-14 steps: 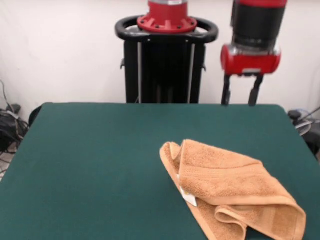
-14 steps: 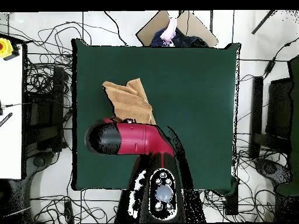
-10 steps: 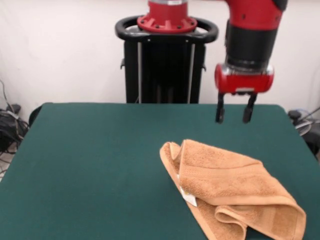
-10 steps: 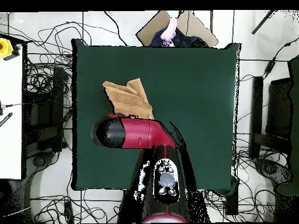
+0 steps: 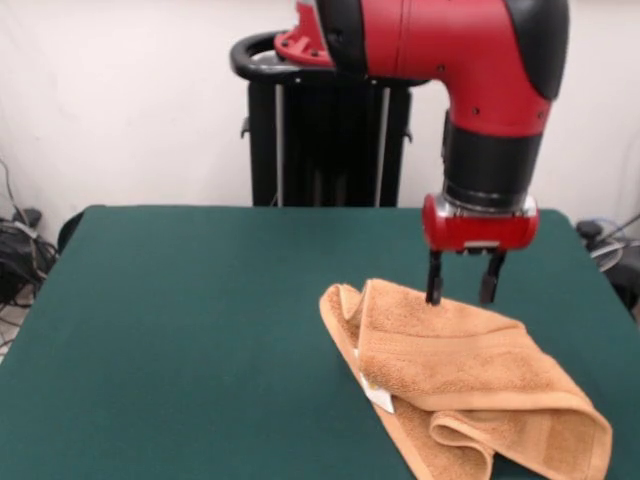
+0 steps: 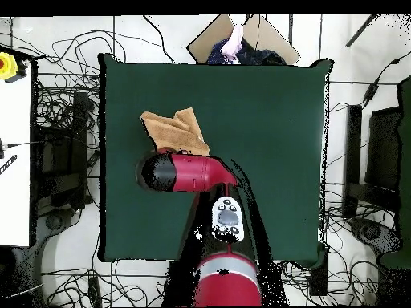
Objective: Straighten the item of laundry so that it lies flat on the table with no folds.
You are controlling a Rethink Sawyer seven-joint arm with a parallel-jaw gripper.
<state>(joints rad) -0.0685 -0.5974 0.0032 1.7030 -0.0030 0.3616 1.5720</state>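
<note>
At the near right of the counter [image 5: 180, 330], in the front view, the orange-tan terry hand towel [image 5: 470, 385] is seen lying crumpled and doubled over itself, its nearest part cut off by the lower edge of the picture. A rolled fold [image 5: 470, 432] is formed along its near side, and a small white label [image 5: 377, 396] pokes out from under the upper layer at the towel's left edge. A woven border band [image 5: 440, 350] runs across the upper layer (the weave is only faintly told).

Just behind, over the towel's far edge, the jaws [image 5: 462, 285] are held released, two dark fingers [image 5: 434, 280] pointing straight down with a clear gap between them; whether the tips touch the cloth cannot be told. Above them the red and black arm [image 5: 490, 120] is bent down from the upper right. Farthest back, the black pedestal [image 5: 330, 140] stands against a white wall.

In the overhead view, the towel [image 6: 172, 130] is shown on the left part of the green counter [image 6: 265, 112], its near edge covered by the arm [image 6: 189, 173].
</note>
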